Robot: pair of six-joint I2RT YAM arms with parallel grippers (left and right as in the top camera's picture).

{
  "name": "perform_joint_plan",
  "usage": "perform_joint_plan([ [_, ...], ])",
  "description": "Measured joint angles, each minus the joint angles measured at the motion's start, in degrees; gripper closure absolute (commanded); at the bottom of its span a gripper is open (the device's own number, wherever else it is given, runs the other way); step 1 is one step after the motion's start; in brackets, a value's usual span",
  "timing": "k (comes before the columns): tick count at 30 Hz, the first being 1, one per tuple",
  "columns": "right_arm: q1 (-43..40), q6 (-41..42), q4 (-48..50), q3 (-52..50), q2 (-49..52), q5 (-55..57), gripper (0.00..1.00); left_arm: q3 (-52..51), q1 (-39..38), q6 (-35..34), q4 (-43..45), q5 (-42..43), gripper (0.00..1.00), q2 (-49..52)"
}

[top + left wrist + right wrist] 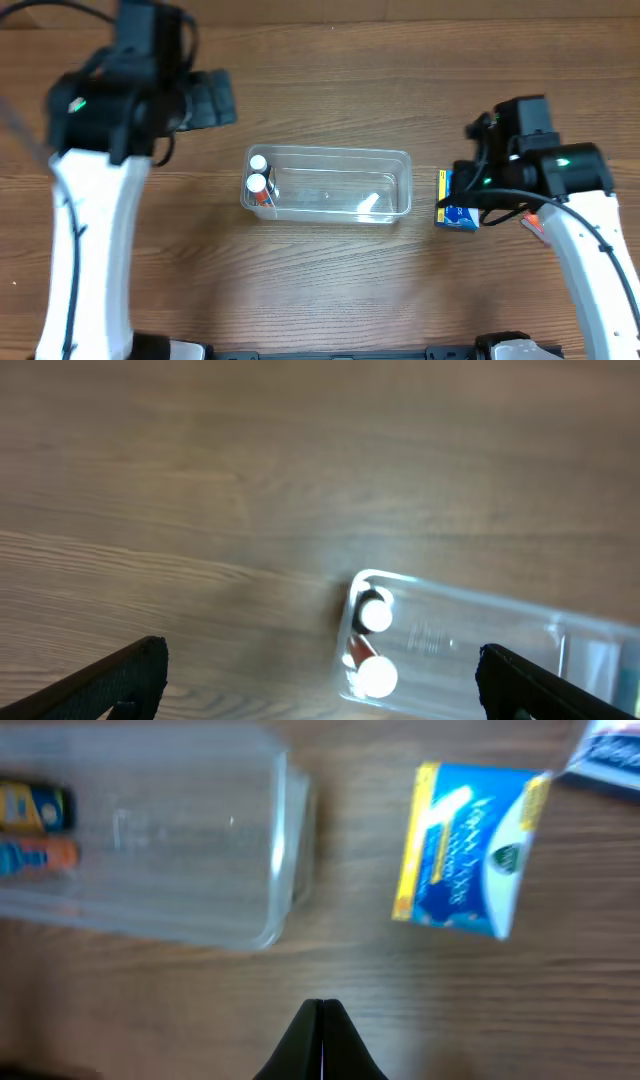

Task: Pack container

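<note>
The clear, shallow rectangular plastic container (330, 160) is sitting in the middle of the wooden desk (330, 300), its long sides running parallel to the near edge. Two small white-capped bottles (258, 172) are standing inside at the end facing the left edge, and the rest of the tub is showing bare. A blue and yellow cardboard box (465, 850) is lying on the desk just beside the end facing the right edge, not touching it.

Packing seems to be partway done, with that box likely the next item. The right gripper (320, 1020) is hovering near it with its fingers pressed together, gripping nothing. It would need to be spreading them, straddling the box, then lifting it over the rim into the free room.

The left gripper (320, 665) is spread wide and empty, held toward the far-left corner, apart from the container. Bare wood is lying open toward the near and far edges. A small blue and white packet (610, 750) is peeking in beyond the box, tightening that side.
</note>
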Motion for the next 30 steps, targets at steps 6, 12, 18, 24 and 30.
perform_joint_plan([
  [6,6.8,-0.1,0.9,-7.8,0.1,-1.1,0.96,0.7,2.1,0.0,-0.5,-0.4,0.0,-3.4],
  [12,14.4,-0.2,7.3,-14.8,0.2,-3.5,0.96,0.7,2.2,0.0,-0.6,-0.4,0.0,-2.8],
  [18,16.9,-0.2,14.1,-17.7,0.2,-4.2,0.96,0.7,2.2,0.0,-1.0,-0.3,0.0,-2.8],
  [24,16.9,-0.2,16.7,-18.4,1.4,-3.8,0.96,0.7,2.2,0.0,-1.5,-0.3,0.0,-2.8],
  [30,16.9,-0.2,20.7,-18.5,8.2,-3.4,0.96,0.7,2.2,0.0,-2.0,-0.3,0.0,-2.8],
])
